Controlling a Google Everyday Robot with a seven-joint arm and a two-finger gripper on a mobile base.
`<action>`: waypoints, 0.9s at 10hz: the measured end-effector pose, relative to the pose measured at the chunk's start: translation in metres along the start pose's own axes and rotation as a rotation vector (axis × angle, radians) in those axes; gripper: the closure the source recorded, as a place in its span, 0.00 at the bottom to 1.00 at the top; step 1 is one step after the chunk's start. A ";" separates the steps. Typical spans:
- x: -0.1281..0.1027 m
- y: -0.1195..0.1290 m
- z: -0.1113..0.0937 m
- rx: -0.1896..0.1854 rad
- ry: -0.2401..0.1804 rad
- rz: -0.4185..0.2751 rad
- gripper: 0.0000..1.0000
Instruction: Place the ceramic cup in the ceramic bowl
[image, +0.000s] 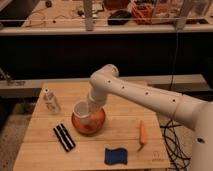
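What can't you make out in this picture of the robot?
Camera view:
- Gripper, at the ceramic cup rim over the ceramic bowl: covered by the arm.
- Bowl's inside: hidden by the cup; whether the cup is resting or hanging is unclear.
- Arm's far end: cut off at the right edge.

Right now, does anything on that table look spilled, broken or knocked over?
Nothing stands out. The gripper is at the ceramic cup, which is mouth-up over the ceramic bowl. The clear bottle stands upright; the carrot, blue sponge and black object lie flat on the wooden table. No spill shows.
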 end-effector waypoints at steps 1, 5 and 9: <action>0.001 0.001 0.001 0.001 0.002 0.005 0.89; 0.002 0.005 0.005 0.003 0.008 0.022 0.81; 0.002 0.008 0.008 0.007 0.016 0.037 0.73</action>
